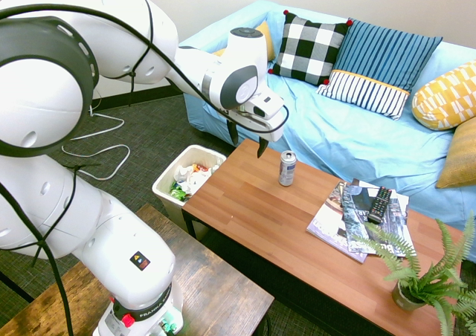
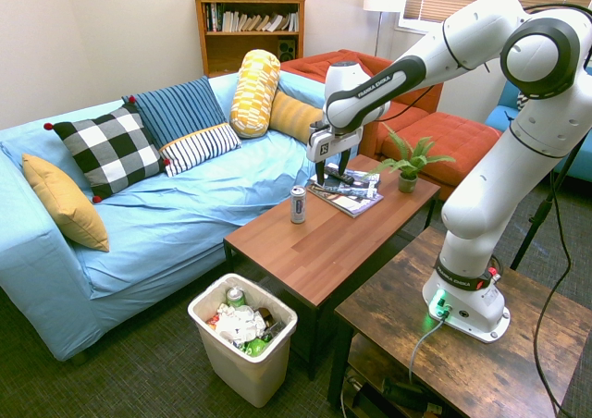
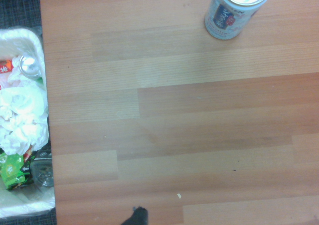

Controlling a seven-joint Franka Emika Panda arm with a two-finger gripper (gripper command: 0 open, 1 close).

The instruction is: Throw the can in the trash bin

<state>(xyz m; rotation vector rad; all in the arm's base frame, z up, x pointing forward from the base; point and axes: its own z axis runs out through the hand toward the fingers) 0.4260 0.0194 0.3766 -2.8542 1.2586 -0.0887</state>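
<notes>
You're looking at a living room: a blue sofa [image 2: 166, 215] with cushions [image 2: 111, 150], a wooden coffee table [image 2: 324, 242], a bookshelf [image 2: 248, 25] and magazines [image 1: 349, 217].

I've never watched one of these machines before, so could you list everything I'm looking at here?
can: one, silver-grey with blue marks, upright on the coffee table's sofa side
trash bin: one, white, on the floor at the table's end, holding colourful litter
coffee table: one, reddish-brown wood, in front of the sofa
magazines: a small stack, on the table beyond the can
remote control: one, black, on the magazines
potted fern: one, green, at the table's far end
sofa: one, light blue cover
cushions: several, checked, striped, yellow
bookshelf: one, wooden, against the wall
pincer: one, dark fingers apart, hanging above the table near the can, holding nothing
arm: one, white
</notes>
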